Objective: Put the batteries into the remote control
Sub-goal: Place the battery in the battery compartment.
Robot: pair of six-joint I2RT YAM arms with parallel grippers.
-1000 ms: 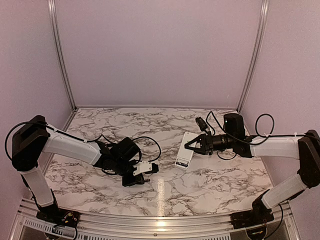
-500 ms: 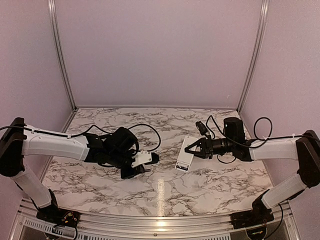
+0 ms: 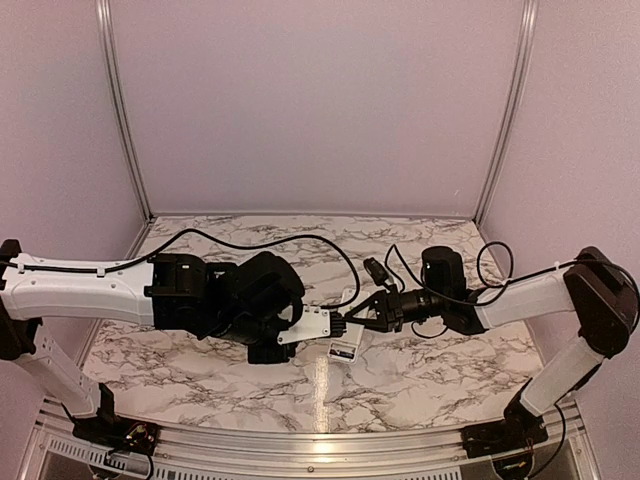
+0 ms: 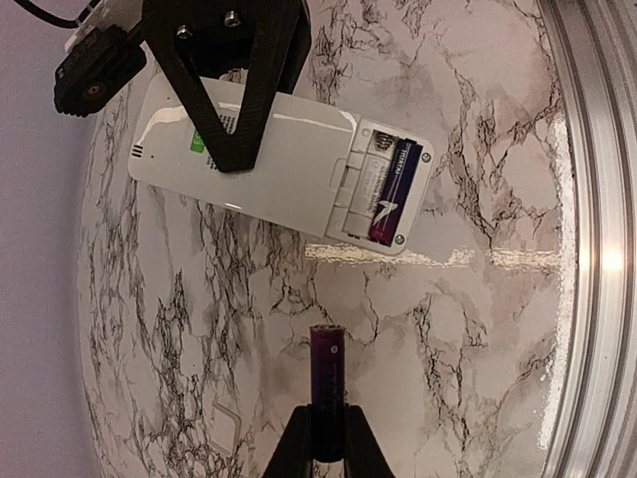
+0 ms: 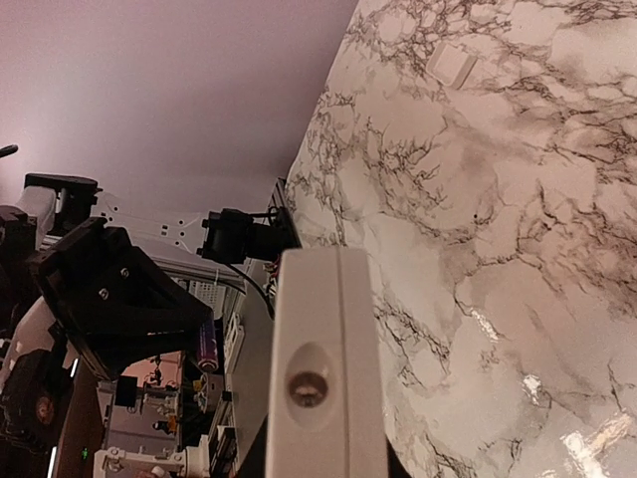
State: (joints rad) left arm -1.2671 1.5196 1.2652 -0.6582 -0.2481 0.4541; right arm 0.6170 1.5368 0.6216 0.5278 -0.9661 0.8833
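marble table (image 3: 420, 370): left gripper (image 4: 325, 426) (clenching battery (image 4: 327, 370)) now nearer right gripper (image 3: 362, 314), clamping remote (image 4: 294, 164).

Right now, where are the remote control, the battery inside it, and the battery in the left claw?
remote control (image 4: 299, 164): left wrist view, plain white back.
seated battery (image 4: 390, 189): left wrist view, middle of its body.
held battery (image 4: 326, 383): left wrist view, middle of its exposed body.
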